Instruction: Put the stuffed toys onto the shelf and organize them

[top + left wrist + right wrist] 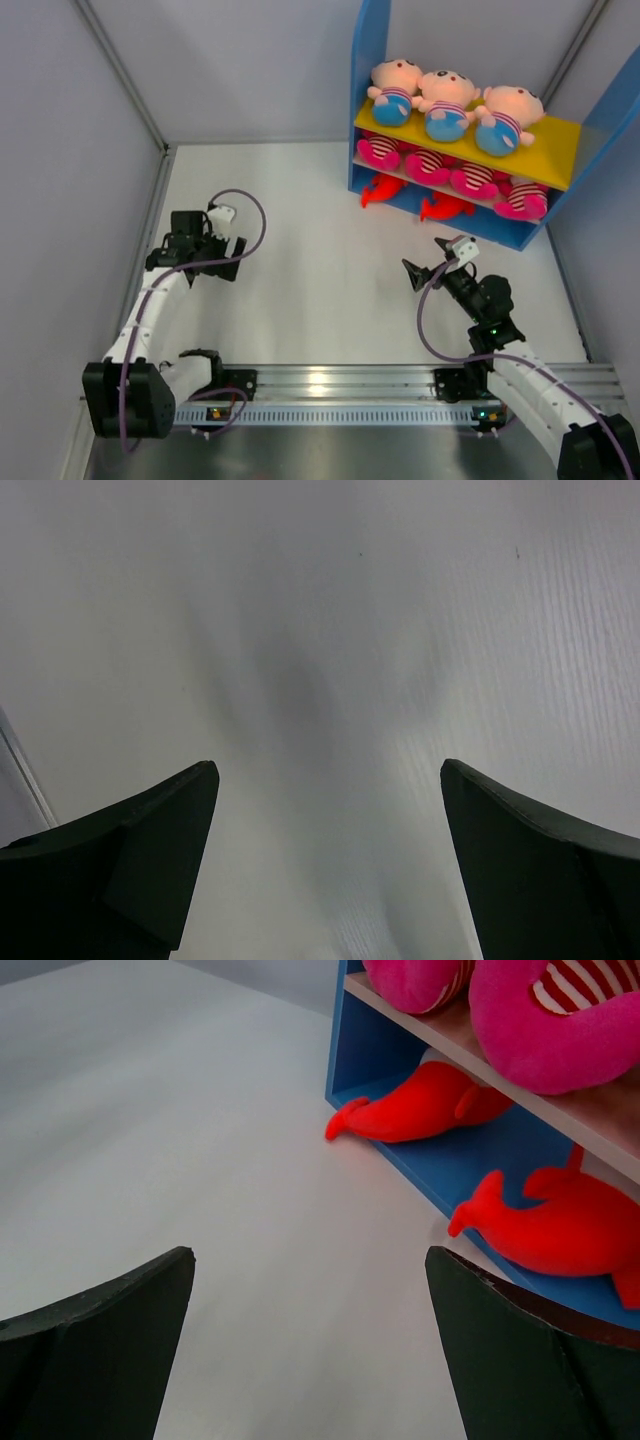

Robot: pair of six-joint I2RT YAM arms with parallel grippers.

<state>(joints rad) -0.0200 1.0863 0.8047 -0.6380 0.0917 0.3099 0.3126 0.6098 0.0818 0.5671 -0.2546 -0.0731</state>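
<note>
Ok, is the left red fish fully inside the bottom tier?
Partly out. The left red fish lies on the blue base, but its tail pokes past the front edge over the table.

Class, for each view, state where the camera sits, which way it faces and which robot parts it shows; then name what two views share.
Top external: high behind the arm bases, looking down on the table, shelf and both arms.
Left wrist: on the left arm, facing the white table; only the open left gripper shows.
Right wrist: on the right arm, facing the shelf's base; the open right gripper shows.
Shared: top external and right wrist both show the red fish toys.
</note>
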